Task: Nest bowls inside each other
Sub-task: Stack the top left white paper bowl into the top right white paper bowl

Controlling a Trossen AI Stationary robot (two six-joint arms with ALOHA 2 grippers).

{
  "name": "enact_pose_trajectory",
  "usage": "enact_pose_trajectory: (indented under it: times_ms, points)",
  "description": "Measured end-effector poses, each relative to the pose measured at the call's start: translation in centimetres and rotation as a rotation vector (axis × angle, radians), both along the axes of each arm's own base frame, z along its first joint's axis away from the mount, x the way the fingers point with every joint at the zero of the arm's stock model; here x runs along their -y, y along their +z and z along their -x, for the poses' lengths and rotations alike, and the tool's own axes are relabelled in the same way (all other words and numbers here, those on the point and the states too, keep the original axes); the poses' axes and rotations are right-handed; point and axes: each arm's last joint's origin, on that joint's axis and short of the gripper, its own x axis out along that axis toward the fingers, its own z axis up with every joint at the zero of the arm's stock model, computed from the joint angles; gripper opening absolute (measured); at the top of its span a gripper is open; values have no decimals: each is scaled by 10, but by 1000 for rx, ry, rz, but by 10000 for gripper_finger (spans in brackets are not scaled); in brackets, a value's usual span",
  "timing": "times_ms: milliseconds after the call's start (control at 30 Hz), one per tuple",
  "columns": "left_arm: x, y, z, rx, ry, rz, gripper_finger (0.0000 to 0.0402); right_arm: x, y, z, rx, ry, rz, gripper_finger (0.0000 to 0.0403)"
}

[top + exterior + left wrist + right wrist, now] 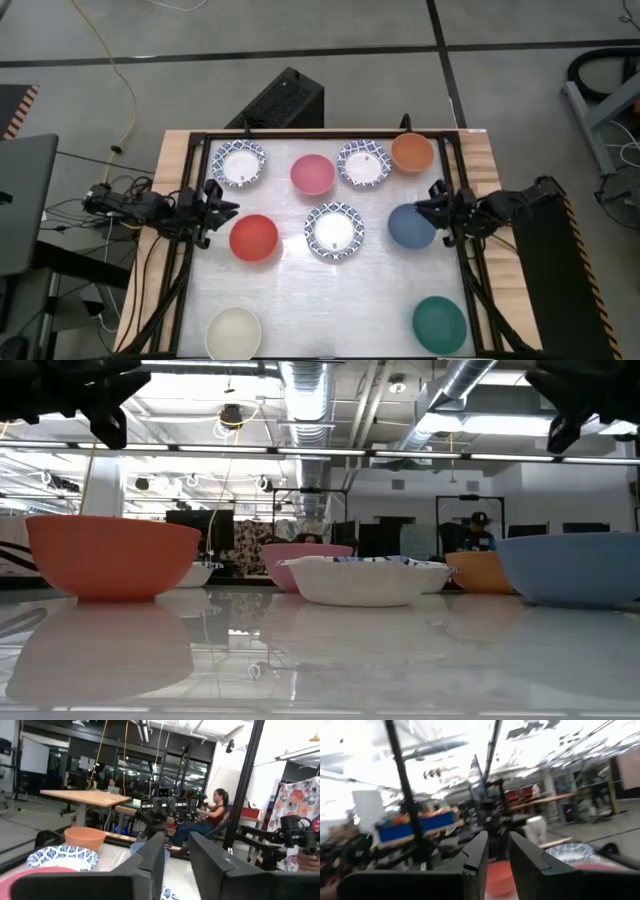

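Nine bowls stand apart on the white tabletop, each on its base. Along the far side are a blue-patterned white bowl (239, 164), a pink bowl (312, 174), a second patterned bowl (363, 163) and an orange bowl (412, 152). In the middle row are a red bowl (253, 238), a third patterned bowl (334, 230) and a blue bowl (411, 226). Near the front are a cream bowl (234, 333) and a teal bowl (440, 324). My left gripper (226, 203) (176, 840) hangs raised at the left edge, narrowly open and holding nothing. My right gripper (430, 203) (497, 836) does the same at the right edge.
A black frame (320, 133) runs around the table's far and side edges. Free tabletop lies between the middle row and the two front bowls. Beyond the table a person (212, 812) sits at a desk.
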Motion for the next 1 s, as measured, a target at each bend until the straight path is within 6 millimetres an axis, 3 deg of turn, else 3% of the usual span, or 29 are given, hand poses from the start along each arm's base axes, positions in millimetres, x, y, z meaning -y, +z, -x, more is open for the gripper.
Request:
enact_pose_trajectory:
  times_ms: [133,267,467,600,767,1000]
  points:
    - [-1,4,-3,-72,85,-13,126,1,5,-1,-24,-65,44,106]
    - [-3,21,-9,-252,209,-11,153,2,9,-4,-73,-159,93,135]
    - [-6,58,-25,-625,537,-105,160,1,8,-12,-165,-253,147,200]
    - [-8,71,-41,-874,616,-196,160,-1,4,-17,-211,-258,163,230]
    - [-17,63,-57,-1141,625,-223,160,-2,1,-22,-245,-260,182,235]
    - [-45,47,-59,-1259,459,-75,160,-2,0,-23,-250,-257,185,231]
